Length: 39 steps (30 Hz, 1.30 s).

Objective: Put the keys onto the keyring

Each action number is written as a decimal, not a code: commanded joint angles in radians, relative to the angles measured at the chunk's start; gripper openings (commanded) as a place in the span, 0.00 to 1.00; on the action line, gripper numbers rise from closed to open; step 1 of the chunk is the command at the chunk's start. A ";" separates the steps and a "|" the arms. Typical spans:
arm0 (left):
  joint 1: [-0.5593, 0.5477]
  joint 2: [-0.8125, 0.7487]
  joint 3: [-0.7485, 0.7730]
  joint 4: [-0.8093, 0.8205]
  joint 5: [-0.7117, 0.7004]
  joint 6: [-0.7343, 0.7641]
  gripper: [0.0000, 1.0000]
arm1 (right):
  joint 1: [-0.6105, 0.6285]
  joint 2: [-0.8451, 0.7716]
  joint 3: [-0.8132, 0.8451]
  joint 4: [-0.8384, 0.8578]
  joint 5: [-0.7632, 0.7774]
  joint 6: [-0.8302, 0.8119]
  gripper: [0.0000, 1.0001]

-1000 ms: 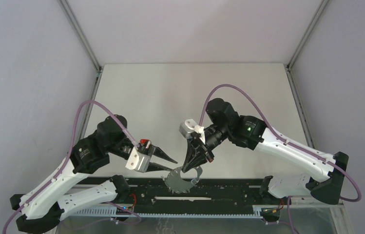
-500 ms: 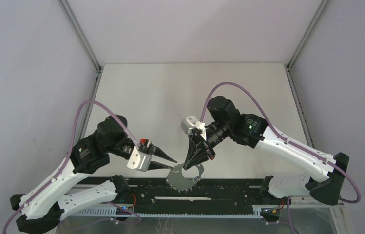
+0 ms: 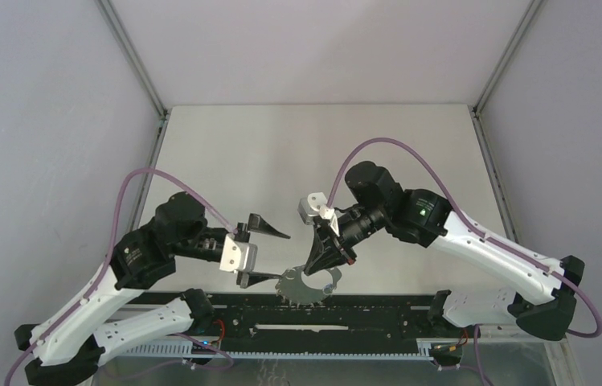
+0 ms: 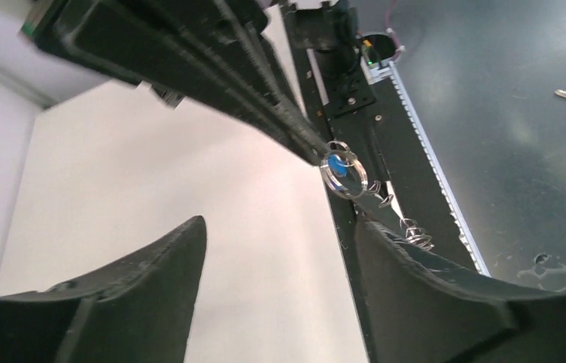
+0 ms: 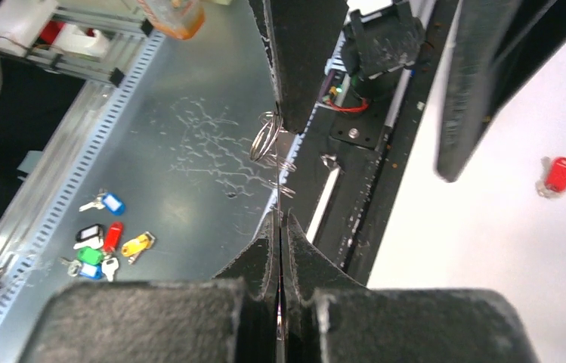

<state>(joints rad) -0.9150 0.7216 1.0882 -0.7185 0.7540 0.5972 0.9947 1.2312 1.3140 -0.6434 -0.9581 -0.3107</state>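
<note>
The keyring [image 3: 307, 288], a thin grey ring with small wire loops on its rim, hangs over the table's near edge. My right gripper [image 3: 314, 268] is shut on its rim; the right wrist view shows the keyring [image 5: 281, 198] edge-on between the pressed fingers [image 5: 280, 217]. My left gripper [image 3: 283, 257] stands open just left of the ring, nothing between its fingers [image 4: 279, 227]. In the left wrist view a small blue piece [image 4: 337, 162] sits in a loop at the right gripper's tip; I cannot tell whether it is the blue key. A red-headed key [image 5: 558, 175] lies loose on the white table.
The black rail [image 3: 337, 310] with the arm bases runs along the near edge under the ring. Several spare coloured keys [image 5: 102, 242] lie on the grey shelf below the table. White tabletop [image 3: 281, 161] stretches beyond both grippers, with grey walls around.
My left gripper has opened wide, its upper finger swinging away from the ring. The right gripper stays shut on the keyring and has shifted only slightly.
</note>
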 commanded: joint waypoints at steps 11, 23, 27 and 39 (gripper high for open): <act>-0.009 0.029 0.107 -0.081 0.068 -0.149 0.86 | 0.069 -0.031 0.086 -0.040 0.471 -0.072 0.00; -0.009 -0.078 -0.002 0.178 -0.446 0.101 0.89 | 0.068 -0.002 0.133 -0.052 0.715 0.020 0.00; -0.008 -0.140 -0.066 0.226 -0.485 0.163 1.00 | 0.061 0.007 0.142 -0.020 0.825 0.114 0.00; -0.030 -0.094 -0.236 0.536 -0.695 0.104 0.81 | 0.086 -0.013 0.053 0.237 1.001 0.370 0.00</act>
<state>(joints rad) -0.9295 0.5999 0.8963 -0.4152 0.2302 0.7158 1.0603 1.2499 1.3960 -0.5701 -0.0631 -0.0700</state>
